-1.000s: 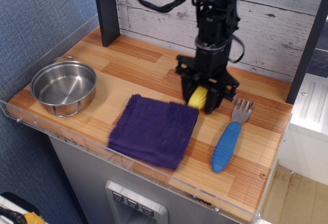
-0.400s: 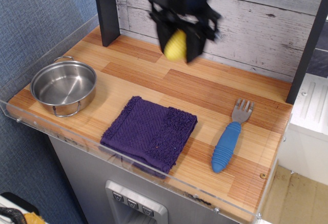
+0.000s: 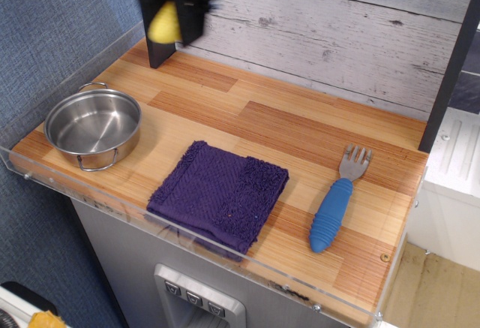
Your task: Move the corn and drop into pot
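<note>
The yellow corn [image 3: 163, 23] hangs high in the air at the upper left, held between the black fingers of my gripper [image 3: 168, 19], which is shut on it. Both are motion-blurred. The shiny steel pot [image 3: 94, 127] with two wire loop handles stands empty at the left end of the wooden counter, below and to the left of the corn. The gripper is well above the counter, to the right of and behind the pot.
A purple cloth [image 3: 218, 194] lies near the front edge at the middle. A fork with a blue handle [image 3: 337, 206] lies at the right. A dark post [image 3: 156, 43] stands at the back left. A clear plastic lip [image 3: 195, 238] runs along the front.
The gripper has lifted the corn off the counter beside the cloth and carried it up and to the left, toward the pot side. The cloth's near corner settled flat.
</note>
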Robot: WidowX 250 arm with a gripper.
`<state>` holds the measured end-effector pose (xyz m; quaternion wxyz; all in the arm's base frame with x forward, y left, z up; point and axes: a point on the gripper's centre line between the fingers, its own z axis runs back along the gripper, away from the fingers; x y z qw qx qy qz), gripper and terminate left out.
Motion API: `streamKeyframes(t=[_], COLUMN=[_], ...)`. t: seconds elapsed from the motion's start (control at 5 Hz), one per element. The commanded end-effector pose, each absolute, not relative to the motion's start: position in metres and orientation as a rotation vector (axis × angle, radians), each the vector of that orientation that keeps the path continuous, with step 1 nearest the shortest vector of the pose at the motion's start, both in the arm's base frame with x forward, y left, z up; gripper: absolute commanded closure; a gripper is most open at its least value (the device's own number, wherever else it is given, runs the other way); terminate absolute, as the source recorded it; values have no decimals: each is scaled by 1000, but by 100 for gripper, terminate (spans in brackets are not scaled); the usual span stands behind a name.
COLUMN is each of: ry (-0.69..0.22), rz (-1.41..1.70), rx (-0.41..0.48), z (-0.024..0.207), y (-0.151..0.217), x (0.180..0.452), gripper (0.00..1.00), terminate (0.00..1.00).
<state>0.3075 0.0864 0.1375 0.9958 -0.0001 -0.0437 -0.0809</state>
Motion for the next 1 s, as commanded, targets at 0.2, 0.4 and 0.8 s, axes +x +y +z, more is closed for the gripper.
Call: streamKeyframes(t=[0.2, 0.4, 0.8], ry=[-48, 15, 62], rz=[-70, -89, -118], rx=[26, 12, 12], z=[96, 63, 38], y=[174, 172, 157], x=[284, 268, 249], gripper=[100, 100, 100], terminate=[0, 0, 0])
